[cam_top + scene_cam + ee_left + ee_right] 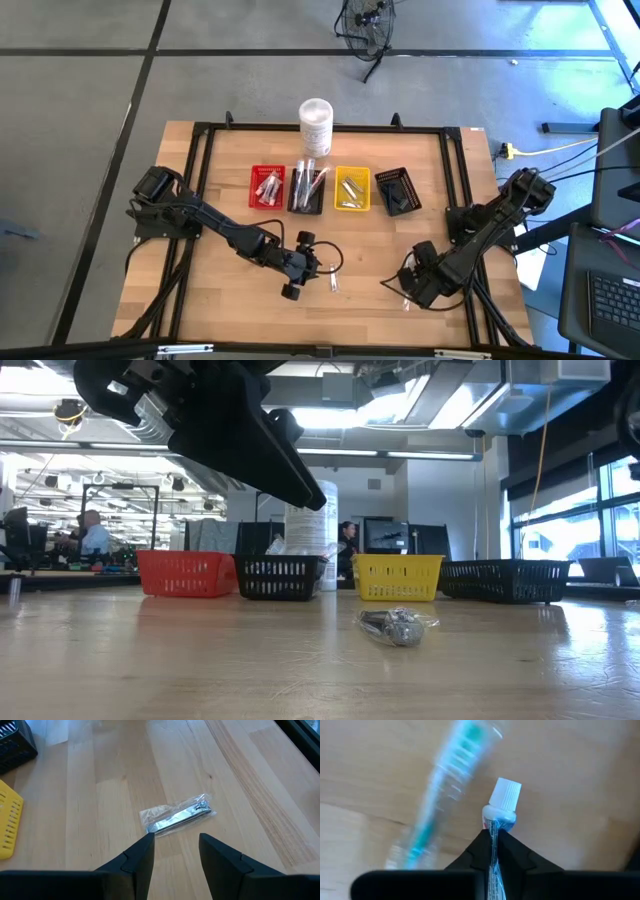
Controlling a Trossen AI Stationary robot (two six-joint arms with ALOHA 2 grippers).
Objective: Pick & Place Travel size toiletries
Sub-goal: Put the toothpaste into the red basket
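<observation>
A silvery nail clipper in a clear wrapper (pixel 177 816) lies flat on the wood, also visible in the low view (pixel 397 625) and in the high view (pixel 333 285). My left gripper (pixel 175 851) is open and hovers just short of it, touching nothing; in the high view it is near the table's middle (pixel 308 265). My right gripper (pixel 494 847) is shut on a small white tube with a white cap (pixel 504 795), at the table's near right (pixel 410 288). A teal toothbrush in a clear wrapper (pixel 445 790) lies on the table beside the tube. My right gripper pinches the white tube between its two fingers, on the flattened body just behind the shoulder (pixel 493 831). The cap end (pixel 505 790) sticks out beyond the fingertips toward the wood. Whether the tube is clear of the table cannot be told.
Along the far side stand a red basket (pixel 267 187), a black basket (pixel 306 190), a yellow basket (pixel 352 189) and another black basket (pixel 397 190), with toiletries inside. A tall white container (pixel 315 125) stands behind them. A dark frame (pixel 200 180) borders the table.
</observation>
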